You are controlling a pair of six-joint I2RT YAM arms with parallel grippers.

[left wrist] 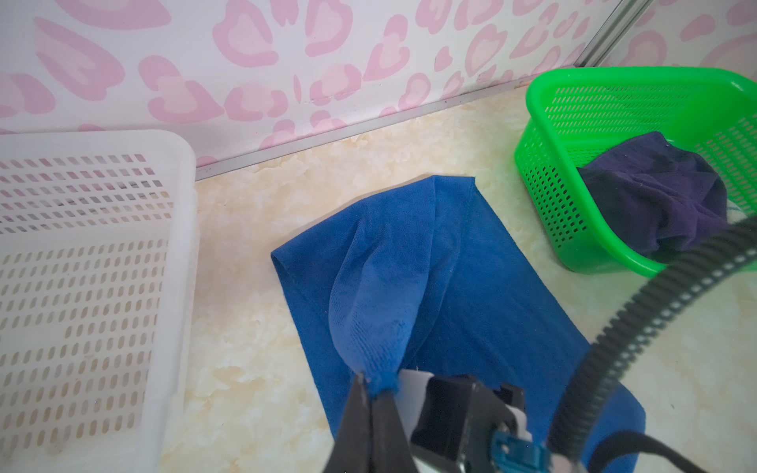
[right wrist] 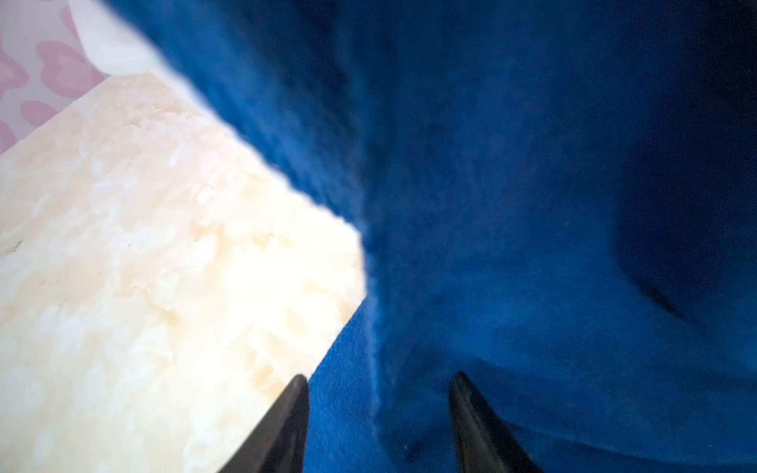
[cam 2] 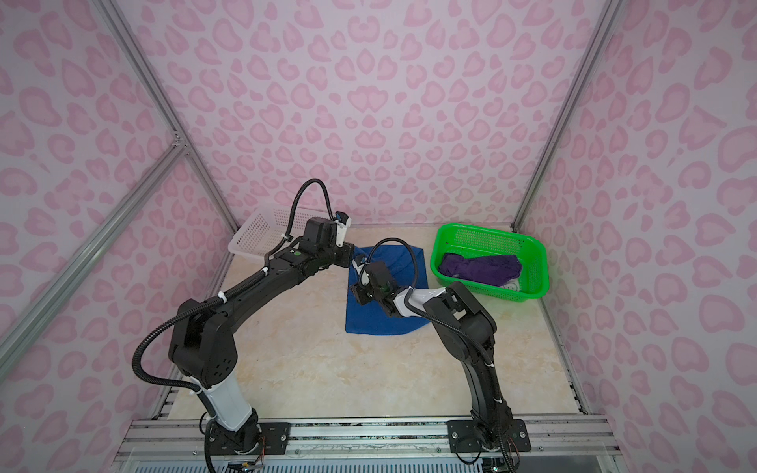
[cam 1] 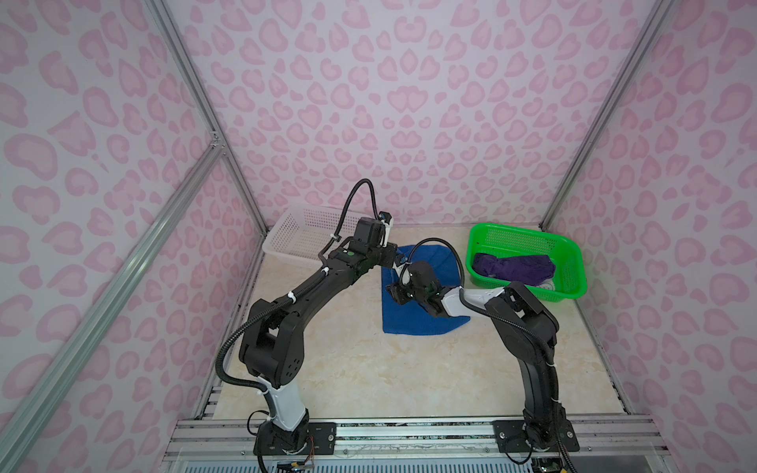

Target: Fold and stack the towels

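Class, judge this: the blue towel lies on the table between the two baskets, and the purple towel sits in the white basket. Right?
Wrong basket: the purple towel sits in the green basket, not the white basket, as both top views show. The blue towel does lie on the table between them.

Top views overhead, downward; wrist views close, sharing blue towel (left wrist: 471, 266)

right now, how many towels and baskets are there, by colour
blue towel: 1
purple towel: 1
pale cloth, mostly hidden under it: 1
white basket: 1
green basket: 1
total: 5
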